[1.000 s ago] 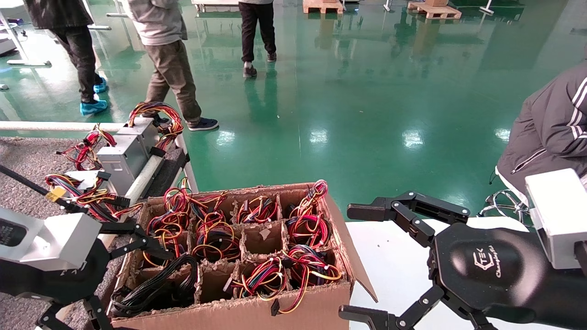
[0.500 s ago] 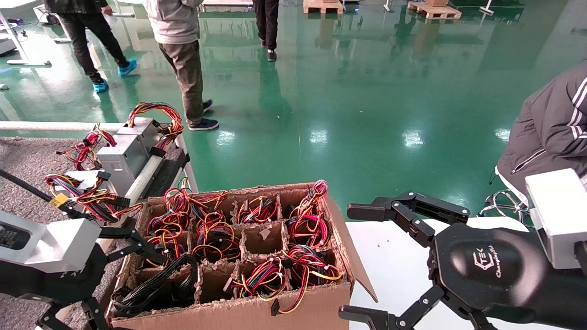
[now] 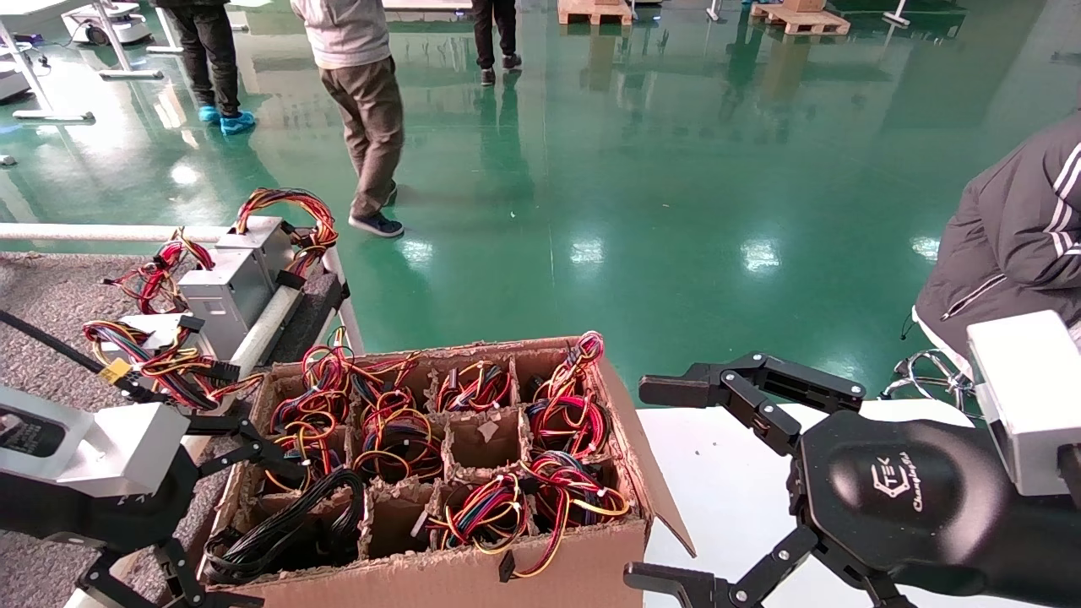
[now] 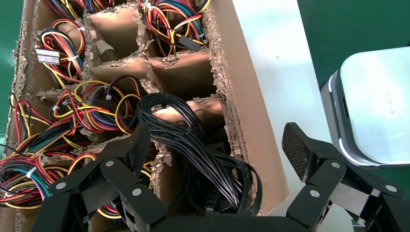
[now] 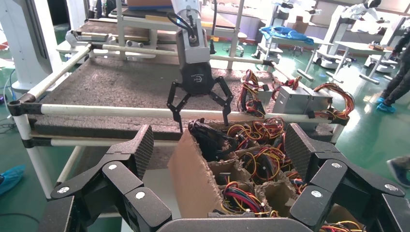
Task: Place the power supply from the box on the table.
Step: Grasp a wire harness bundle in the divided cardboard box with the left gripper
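The box (image 3: pixel 473 578) stands in front of me, and most of its cells hold coloured wire bundles. In the near-left cell lies the power supply's black cable bundle (image 3: pixel 287 519) (image 4: pixel 193 145) (image 5: pixel 208 137); its metal body is hidden in the cell. My left gripper (image 3: pixel 274 540) (image 4: pixel 217 145) hangs open just above that bundle, one finger on either side, touching nothing. The grey felt table (image 3: pixel 51 287) (image 5: pixel 121 82) lies left of the box behind a white tube rail (image 5: pixel 121 111). Right of the box, my right gripper (image 3: pixel 654 485) (image 5: pixel 220 145) stays open and empty.
Grey units with red and yellow wires (image 3: pixel 228 279) lie on the table's far right corner. A smooth white tabletop (image 3: pixel 718 490) lies under the right gripper. One person sits at the right (image 3: pixel 1013 236) and others walk on the green floor (image 3: pixel 363 101).
My left gripper has sunk a little toward the near-left cell, still open. The right arm has not moved. The people on the floor have walked farther away.
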